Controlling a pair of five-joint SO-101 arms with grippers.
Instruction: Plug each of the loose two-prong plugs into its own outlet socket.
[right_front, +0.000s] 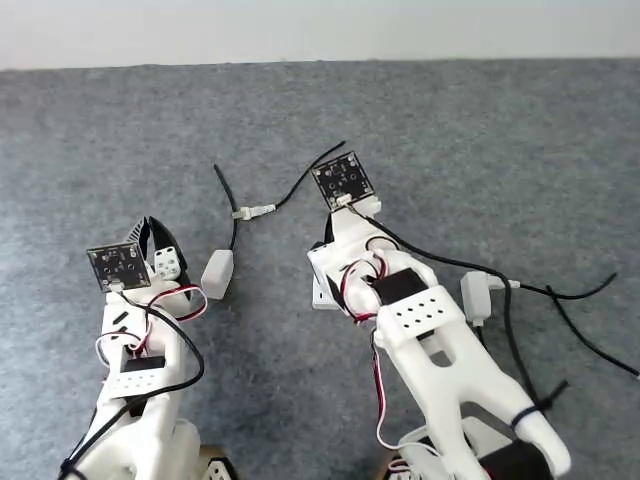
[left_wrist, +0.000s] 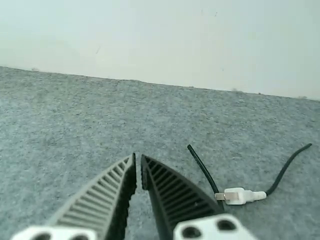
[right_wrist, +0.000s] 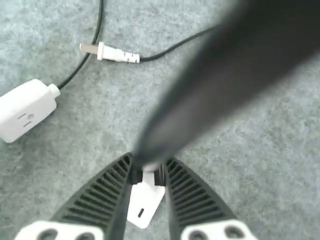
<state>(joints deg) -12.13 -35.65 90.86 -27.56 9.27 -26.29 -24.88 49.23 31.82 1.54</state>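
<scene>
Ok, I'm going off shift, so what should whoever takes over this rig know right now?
Left pincer: shut, empty, short of the loose plug.
Right pincer: shut on a white slotted piece, apparently a socket.
Outlet socket lies near that plug, not joined. Another white connector lies by the right arm.
Done: one plug is in the socket by the right arm.
Left: every other pairing.
</scene>
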